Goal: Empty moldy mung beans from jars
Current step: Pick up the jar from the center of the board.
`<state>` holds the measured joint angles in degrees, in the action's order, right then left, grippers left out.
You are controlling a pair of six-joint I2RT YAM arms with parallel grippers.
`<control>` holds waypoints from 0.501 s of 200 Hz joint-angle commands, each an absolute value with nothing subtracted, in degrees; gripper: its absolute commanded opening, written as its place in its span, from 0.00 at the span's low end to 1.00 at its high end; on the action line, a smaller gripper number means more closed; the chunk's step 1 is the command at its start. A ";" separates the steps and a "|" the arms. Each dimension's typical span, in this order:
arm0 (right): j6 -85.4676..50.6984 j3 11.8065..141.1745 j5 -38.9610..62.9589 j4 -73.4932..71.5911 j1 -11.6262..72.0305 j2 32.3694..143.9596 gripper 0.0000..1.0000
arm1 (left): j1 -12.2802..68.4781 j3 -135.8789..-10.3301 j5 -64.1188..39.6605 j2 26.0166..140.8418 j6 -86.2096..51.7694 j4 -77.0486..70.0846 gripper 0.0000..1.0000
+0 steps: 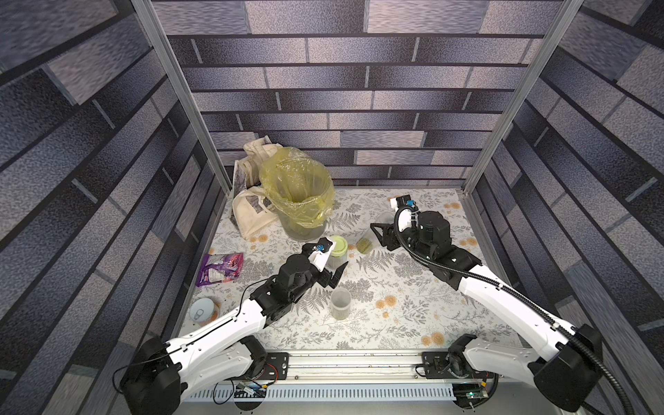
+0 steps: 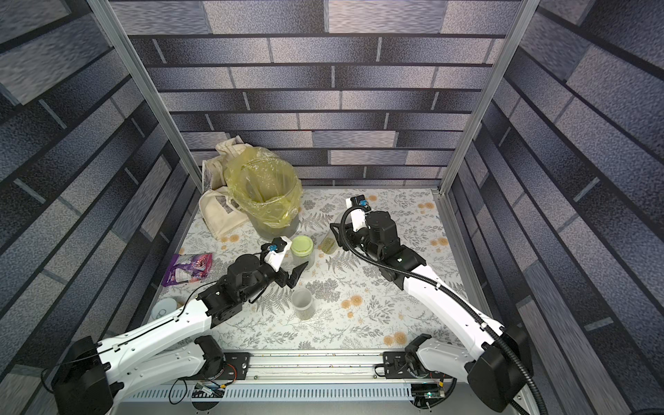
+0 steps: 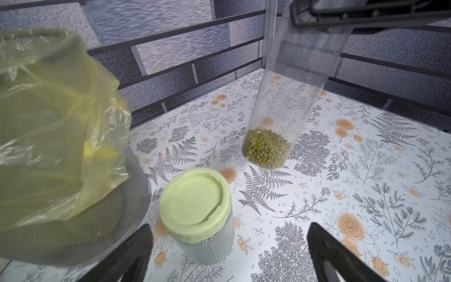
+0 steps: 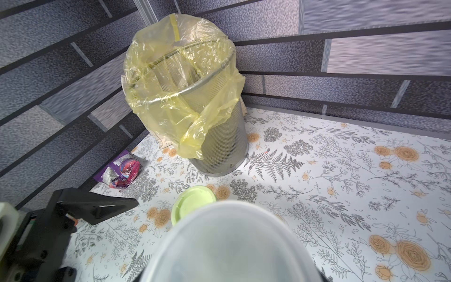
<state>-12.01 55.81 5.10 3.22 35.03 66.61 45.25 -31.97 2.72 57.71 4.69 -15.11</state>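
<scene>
Olive-green mung beans lie heaped in the base of the tall slim jar. The right gripper clamps that jar near its open mouth, jaws narrow on the wall. Jar is tilted, base toward the lidded jar, mouth back toward the R arm; can't tell if the base touches the table or hangs just above it. Step in hand, I'd say: first jar grasped, carry to the bin not yet done. The bin w/ its yellow bag stands at the back, near the jar but apart. Next move prob. needs: clear the lime lid, bring the mouth over the bin rim, then roll the wrist so the mouth drops below the base; tip too early = beans on the table. Left gripper gapes wide, empty, w/ the lidded jar just ahead between its fingers, close to one, no contact that I can see. Count: 3 jars (tall, lidded, and an open short jar nearer the front, maybe a thin olive layer inside), 1 lid, 1 bin, 1 bag, 2 grippers; also 1 tin can, 1 purple pouch, and a cloth tote beside the bin.
</scene>
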 commanded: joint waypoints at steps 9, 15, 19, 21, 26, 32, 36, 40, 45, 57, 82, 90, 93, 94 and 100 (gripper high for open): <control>-13.68 59.73 10.07 6.92 35.42 64.96 0.52 | 48.87 -37.70 -0.85 62.53 11.46 -17.99 1.00; -13.95 60.10 10.72 7.30 35.42 64.83 0.52 | 49.52 -38.59 -0.94 63.83 11.91 -18.30 1.00; -14.12 60.35 11.18 7.58 35.42 64.70 0.52 | 49.81 -39.06 -1.03 64.58 12.15 -18.57 1.00; -14.14 60.39 11.54 7.63 35.46 64.63 0.52 | 49.89 -39.36 -1.11 64.99 12.16 -18.73 1.00; -14.28 60.52 12.27 7.90 35.47 64.45 0.52 | 50.15 -39.91 -1.44 65.85 12.34 -19.14 1.00; -14.40 60.56 13.21 8.11 35.42 64.27 0.52 | 50.36 -40.55 -1.98 66.93 12.39 -19.73 1.00; -14.56 60.55 13.96 8.24 35.42 64.08 0.52 | 50.38 -40.91 -2.28 67.60 12.28 -20.17 1.00; -14.63 60.56 14.60 8.43 35.42 63.91 0.52 | 50.44 -41.31 -2.71 68.21 12.22 -20.69 1.00; -14.87 60.56 15.43 8.60 35.43 63.61 0.52 | 50.58 -41.65 -2.86 68.97 12.13 -21.40 1.00; -15.45 60.53 17.43 8.93 35.44 63.04 0.52 | 50.63 -42.78 -3.13 70.54 11.87 -22.49 1.00; -17.44 60.56 20.71 9.13 35.42 61.83 0.52 | 50.71 -44.96 -4.08 72.86 12.43 -23.57 1.00; -17.55 60.50 21.82 9.48 35.42 61.66 0.52 | 50.68 -45.47 -4.11 73.35 12.56 -24.06 1.00; -17.58 61.87 22.09 9.70 35.42 61.60 0.52 | 50.69 -45.64 -4.09 73.54 12.59 -24.18 1.00; -17.53 62.22 22.20 9.90 35.42 61.56 0.52 | 50.66 -45.72 -4.11 73.55 12.58 -24.17 1.00; -17.45 62.78 22.37 10.57 35.42 61.48 0.52 | 50.70 -46.08 -4.22 73.86 12.76 -24.32 1.00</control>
